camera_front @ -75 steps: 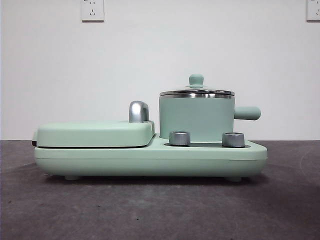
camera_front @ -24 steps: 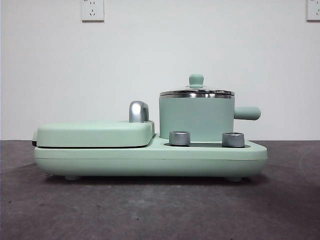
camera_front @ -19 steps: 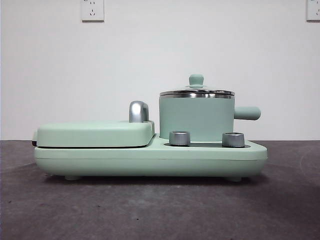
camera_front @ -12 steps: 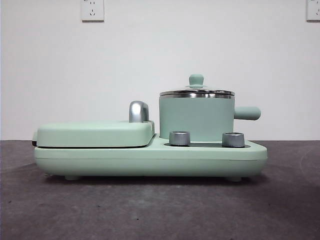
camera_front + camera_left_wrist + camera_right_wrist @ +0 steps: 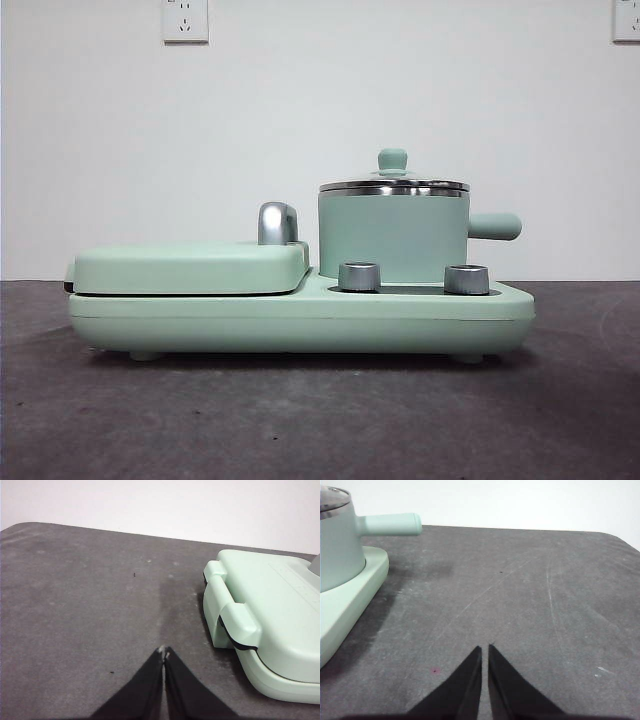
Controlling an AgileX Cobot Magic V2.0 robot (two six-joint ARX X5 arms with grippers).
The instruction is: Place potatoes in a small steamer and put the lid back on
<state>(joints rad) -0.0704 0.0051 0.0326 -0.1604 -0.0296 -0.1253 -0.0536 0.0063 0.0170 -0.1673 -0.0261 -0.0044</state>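
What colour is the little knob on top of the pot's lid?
Mint green knob, clearest in the front view.

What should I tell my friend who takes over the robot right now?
Left hand: shut, holding nothing, low over the dark table beside the griddle section.
Right hand: shut, holding nothing, over the table on the side of the small steamer's handle.
The small steamer sits on the mint-green cooker base, with the glass lid on it.
No potato shows in any view.
Done: nothing yet.
Left: find the potato, take the lid off, put the potato in, put the lid back.
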